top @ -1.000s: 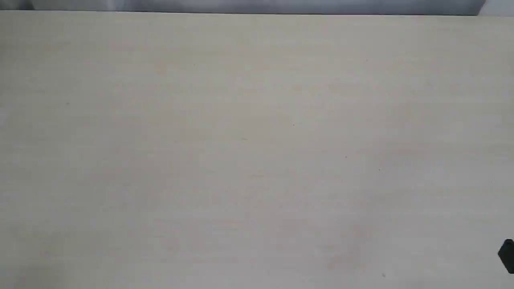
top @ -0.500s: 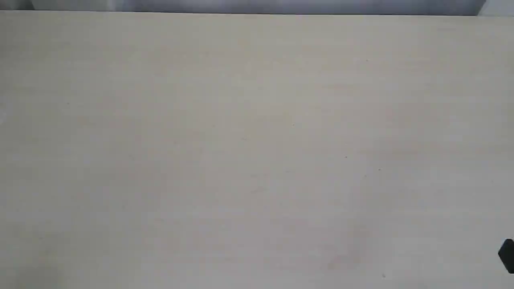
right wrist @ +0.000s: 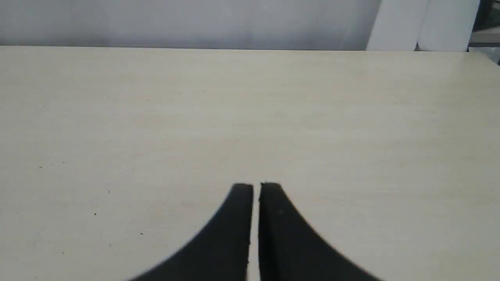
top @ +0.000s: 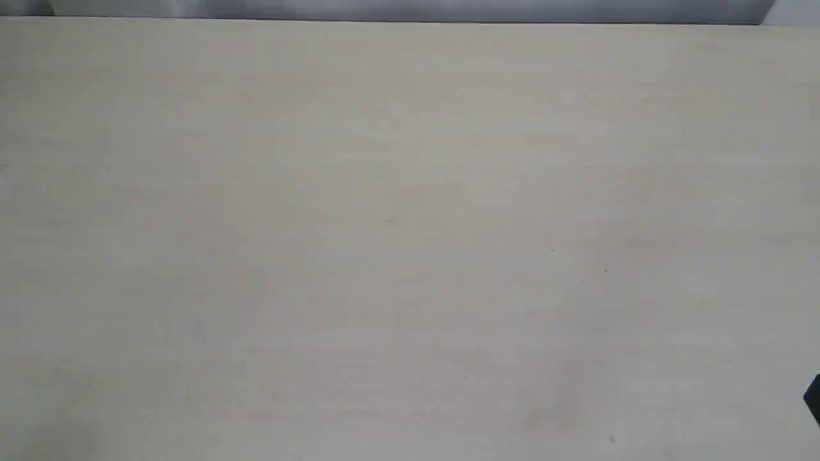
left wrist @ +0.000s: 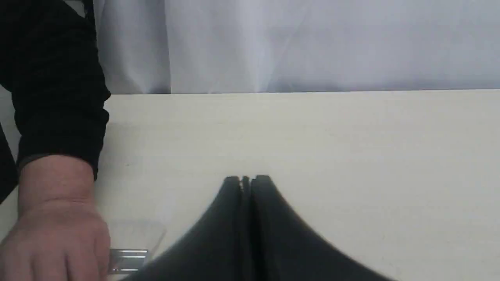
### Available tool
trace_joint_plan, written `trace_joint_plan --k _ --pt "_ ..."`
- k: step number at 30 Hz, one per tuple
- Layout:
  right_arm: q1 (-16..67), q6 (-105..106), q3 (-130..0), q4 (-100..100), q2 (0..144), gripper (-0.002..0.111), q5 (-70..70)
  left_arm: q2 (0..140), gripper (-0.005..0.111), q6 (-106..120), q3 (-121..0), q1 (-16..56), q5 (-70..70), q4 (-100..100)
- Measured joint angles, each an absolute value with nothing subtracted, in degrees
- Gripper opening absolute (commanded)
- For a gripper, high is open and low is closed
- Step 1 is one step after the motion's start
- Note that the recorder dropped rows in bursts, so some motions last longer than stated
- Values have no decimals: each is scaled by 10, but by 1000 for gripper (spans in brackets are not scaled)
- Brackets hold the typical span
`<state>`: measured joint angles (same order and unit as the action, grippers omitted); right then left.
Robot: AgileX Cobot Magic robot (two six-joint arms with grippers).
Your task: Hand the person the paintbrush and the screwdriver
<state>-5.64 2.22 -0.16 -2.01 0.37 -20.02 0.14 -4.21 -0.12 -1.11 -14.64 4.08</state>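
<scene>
In the left wrist view the person's hand (left wrist: 54, 230), back up and with a dark sleeve cuff (left wrist: 58, 117), rests on the table beside my left gripper (left wrist: 246, 180). Under its fingers lies the paintbrush (left wrist: 131, 249): only the silver ferrule and pale bristles show, and the hand hides the handle. My left gripper is shut, with nothing visibly held, and stays apart from the brush. My right gripper (right wrist: 256, 186) hovers over bare table with its fingers nearly together and empty. The screwdriver is out of view.
The pale wooden table (top: 410, 224) fills the exterior view, with its far edge against a grey-white curtain (left wrist: 312, 43). A black part of the right arm (top: 814, 400) pokes in at the exterior view's lower right edge. White panels (right wrist: 425, 23) stand behind the table's far corner.
The black part of the right arm at the lower right edge of the exterior view has slid further out of the picture. Nothing else on the table has changed.
</scene>
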Motion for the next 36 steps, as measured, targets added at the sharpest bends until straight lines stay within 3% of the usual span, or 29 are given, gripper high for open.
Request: trace_joint_plan --k 36 --pt "-56 0 -2 0 4 4 -200 1 0 -42 -1 -11 -146 41"
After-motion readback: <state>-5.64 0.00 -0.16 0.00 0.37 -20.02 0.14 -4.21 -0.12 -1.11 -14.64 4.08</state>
